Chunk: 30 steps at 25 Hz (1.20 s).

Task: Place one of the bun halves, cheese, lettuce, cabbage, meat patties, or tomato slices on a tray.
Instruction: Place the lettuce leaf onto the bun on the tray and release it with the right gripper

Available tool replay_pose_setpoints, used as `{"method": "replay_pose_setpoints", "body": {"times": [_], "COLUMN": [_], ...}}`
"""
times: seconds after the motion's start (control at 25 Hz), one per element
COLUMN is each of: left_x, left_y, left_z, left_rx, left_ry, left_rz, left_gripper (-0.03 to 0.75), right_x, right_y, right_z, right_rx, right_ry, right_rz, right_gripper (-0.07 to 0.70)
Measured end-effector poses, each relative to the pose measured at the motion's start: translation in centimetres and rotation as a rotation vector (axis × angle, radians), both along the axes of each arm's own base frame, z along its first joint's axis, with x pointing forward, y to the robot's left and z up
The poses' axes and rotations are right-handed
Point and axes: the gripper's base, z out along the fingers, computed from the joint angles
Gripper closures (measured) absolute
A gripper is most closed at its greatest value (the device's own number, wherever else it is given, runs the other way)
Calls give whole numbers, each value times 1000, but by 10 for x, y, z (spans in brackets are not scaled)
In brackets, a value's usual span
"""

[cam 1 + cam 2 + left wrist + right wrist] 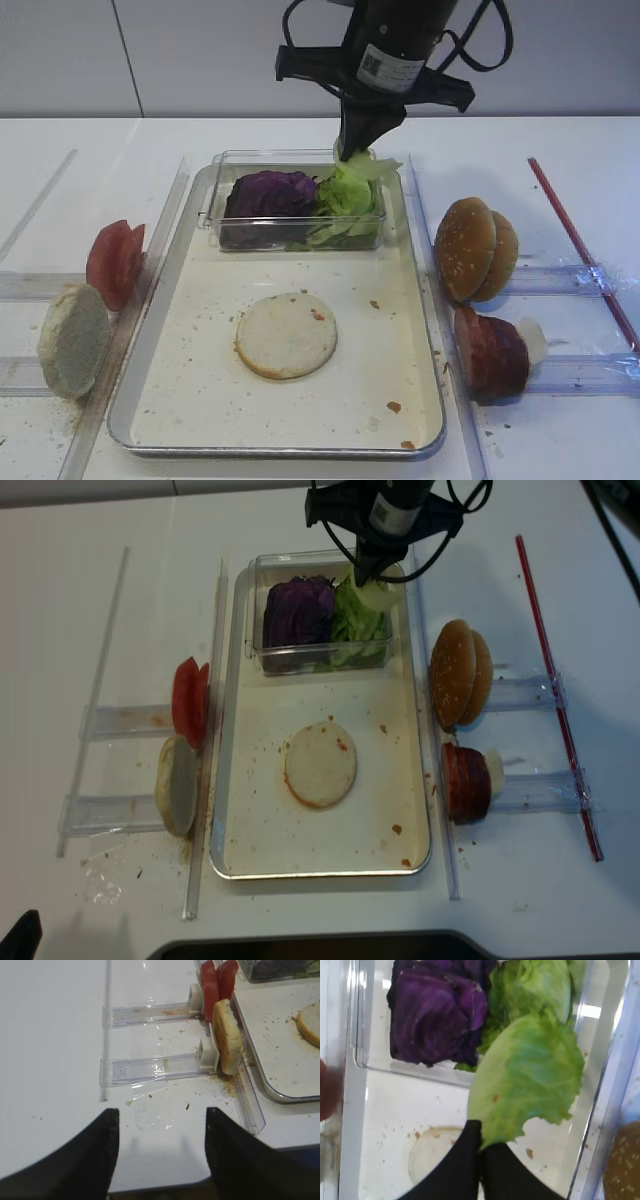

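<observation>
The right gripper (481, 1152) is closed tight on a lettuce leaf (527, 1075), held above the clear box (228, 232) at the tray's (200, 400) 12 o'clock. Purple cabbage (270, 193) and more lettuce are kept in the box. A bun base (286, 335) lies at tray centre.

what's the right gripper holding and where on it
The right gripper is shut on a lettuce leaf, pinching its narrow lower edge above the clear box. The left gripper is open, holding nothing.
</observation>
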Motion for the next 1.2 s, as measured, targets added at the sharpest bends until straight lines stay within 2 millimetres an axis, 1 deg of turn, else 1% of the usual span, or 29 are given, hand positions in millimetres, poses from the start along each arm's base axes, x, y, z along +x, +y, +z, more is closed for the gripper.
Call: {"method": "replay_pose_setpoints", "body": {"times": [0.16,0.24,0.36,0.44,0.64,0.8,0.96,1.2], "left_x": [0,0,0,0,0,0,0,0], "left_y": [0,0,0,0,0,0,0,0], "left_z": [0,0,0,0,0,0,0,0], "left_rx": [0,0,0,0,0,0,0,0], "left_ry": [0,0,0,0,0,0,0,0], "left_rz": [0,0,0,0,0,0,0,0], "left_gripper": [361,361,361,361,361,361,361,361], "right_x": [-26,-39,-57,-68,-84,-86,-81,-77], "right_y": [5,10,22,30,51,64,71,75], "right_z": [-1,-10,-25,-33,-41,-58,-76,-84], "right_rx": [-1,-11,-37,-51,-61,-65,-60,-50], "right_ry": [43,80,132,156,174,201,225,220], "right_rz": [45,79,136,168,234,252,240,231], "right_gripper": [618,618,618,618,618,618,619,618]}}
